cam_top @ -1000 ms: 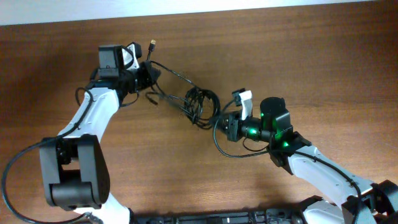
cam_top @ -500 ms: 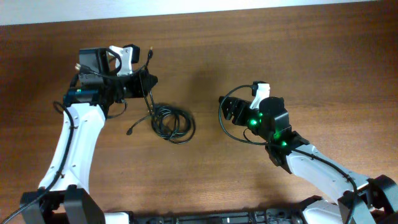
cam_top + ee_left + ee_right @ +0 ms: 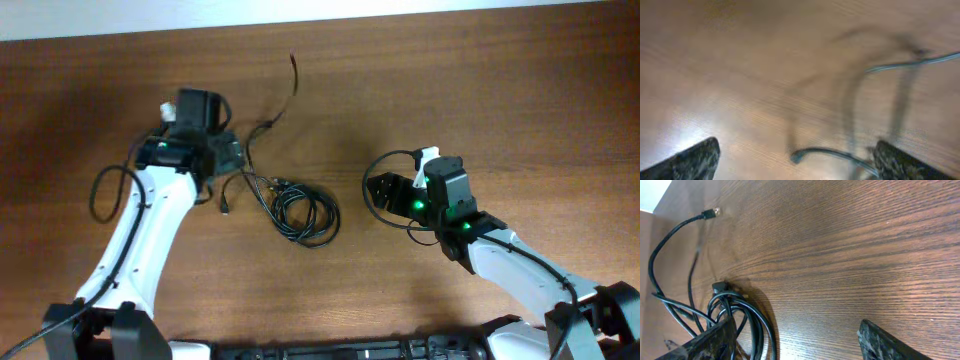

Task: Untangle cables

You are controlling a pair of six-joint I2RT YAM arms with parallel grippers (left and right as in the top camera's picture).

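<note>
Nearer the front edge than the far one, the tangled coil of thin black cables (image 3: 305,212) lay on the brown wooden surface (image 3: 500,100), between both hands. The right hand (image 3: 374,188), spread wide and empty, sat just right of it and looked nearer. Farther back-left, the left hand (image 3: 235,155), also wide, met loose strands (image 3: 293,65) trailing diagonally toward the far edge
</note>
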